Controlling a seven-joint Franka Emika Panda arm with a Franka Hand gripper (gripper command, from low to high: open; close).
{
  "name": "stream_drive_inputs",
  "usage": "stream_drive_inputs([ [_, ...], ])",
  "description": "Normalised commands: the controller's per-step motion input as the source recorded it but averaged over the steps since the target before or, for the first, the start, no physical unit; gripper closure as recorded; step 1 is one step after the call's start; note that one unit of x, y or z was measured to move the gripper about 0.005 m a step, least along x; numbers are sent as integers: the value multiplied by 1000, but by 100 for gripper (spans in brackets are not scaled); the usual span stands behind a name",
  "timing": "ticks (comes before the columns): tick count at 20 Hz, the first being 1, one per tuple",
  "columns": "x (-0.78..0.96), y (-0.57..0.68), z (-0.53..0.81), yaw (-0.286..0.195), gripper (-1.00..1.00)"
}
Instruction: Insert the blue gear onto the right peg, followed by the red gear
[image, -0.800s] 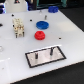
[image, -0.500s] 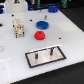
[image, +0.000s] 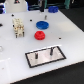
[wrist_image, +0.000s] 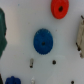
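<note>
blue gear (image: 43, 24): flat on the white desk (image: 15, 52), at about 12 o'clock from the plate; wrist view shows it (wrist_image: 43, 40) near frame centre, nothing touching it.
red gear (image: 39, 35): flat on the desk, just beside the blue gear at its 6 o'clock, between blue gear and plate; in wrist view (wrist_image: 59, 7) apart from the blue gear, partly cut by the frame edge.
plate (image: 58, 56): grey with black border, lying flat, at 6 o'clock from the red gear, slightly skewed.
right peg (image: 51, 51): thin dark pin, upright, at the plate's end toward the exterior view's right; bare.
left peg (image: 37, 57): matching pin at the other end; bare.
white block (image: 18, 27): pale blocky item with dark marks, at 9 o'clock from the blue gear, apart from it; seen at the wrist frame edge (wrist_image: 80, 35).
far blue item (image: 53, 8): small, at the desk's back edge, 1 o'clock from the blue gear; too blurred to identify.
small dark spots (wrist_image: 54, 62): on the desk near the blue gear; too small to tell.
obstruction: nothing stands between the gears and the right peg.
fingers: one seen at the wrist view's left edge, cannot tell whether wide or narrow.
</note>
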Motion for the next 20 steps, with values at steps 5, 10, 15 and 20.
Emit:
stream_drive_inputs([
  [5,-490,238,-424,0,-100],
  [10,-422,188,-455,0,-100],
  [15,-418,108,-495,0,-100],
  [20,-400,-10,-476,0,-100],
])
